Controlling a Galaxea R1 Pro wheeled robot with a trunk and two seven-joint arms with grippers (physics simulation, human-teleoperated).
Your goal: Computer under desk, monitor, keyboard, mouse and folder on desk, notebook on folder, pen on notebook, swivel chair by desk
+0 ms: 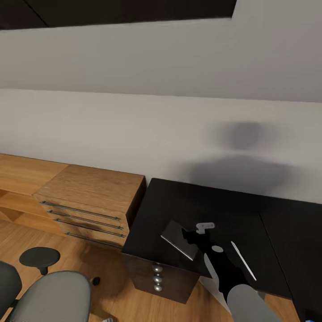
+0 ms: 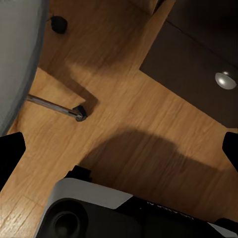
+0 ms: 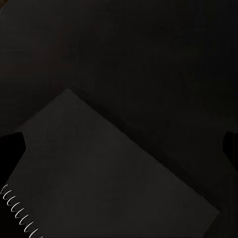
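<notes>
I see a light wooden drawer unit (image 1: 89,201) with four long bar handles against the pale wall (image 1: 134,112), standing on a wooden plank floor (image 2: 148,129)

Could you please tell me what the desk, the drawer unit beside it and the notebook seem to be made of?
Black L-shaped desk: smooth matte black board, probably laminate.
Light wooden drawer unit: visible wood grain, metal bar handles.
Thin dark grey notebook: likely card cover; wire spiral binding.

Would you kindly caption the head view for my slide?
Right gripper poised over the notebook on the black desk, pen alongside, swivel chair nearby.
</notes>
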